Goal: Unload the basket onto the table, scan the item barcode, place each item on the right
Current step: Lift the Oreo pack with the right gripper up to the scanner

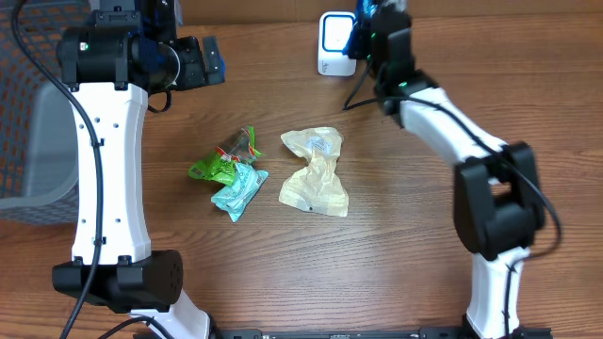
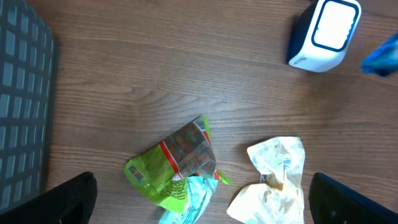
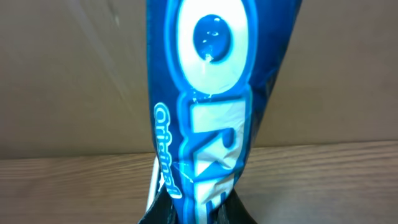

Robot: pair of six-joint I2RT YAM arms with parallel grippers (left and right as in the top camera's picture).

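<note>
The right fingers [image 3: 155,218] are clamped shut on the lower end of a blue pack [image 3: 211,93]. Only dark slivers of them show beneath it in the wrist view. The pack fills that view, upright, with top and bottom cut off. "Original" reads up one side in light blue, beside big white letters "ORE", the lowest cropped. Its barcode faces none of the cameras.

From overhead the pack [image 1: 356,36] is a small blue patch, largely hidden by the right arm [image 1: 443,122]. It sits at the far side of the table [image 1: 396,245], just beside the white scanner [image 1: 334,42]; whether they touch cannot be told.

The left fingers [image 2: 62,202] stand wide open and empty, with only their dark tips showing in the bottom corners. Between those tips lie a green packet [image 2: 168,168], a teal packet [image 2: 186,208] cut off by the frame, and a cream packet [image 2: 273,177], their print too small to read. A grey basket [image 2: 22,93] is cropped at the left.
</note>
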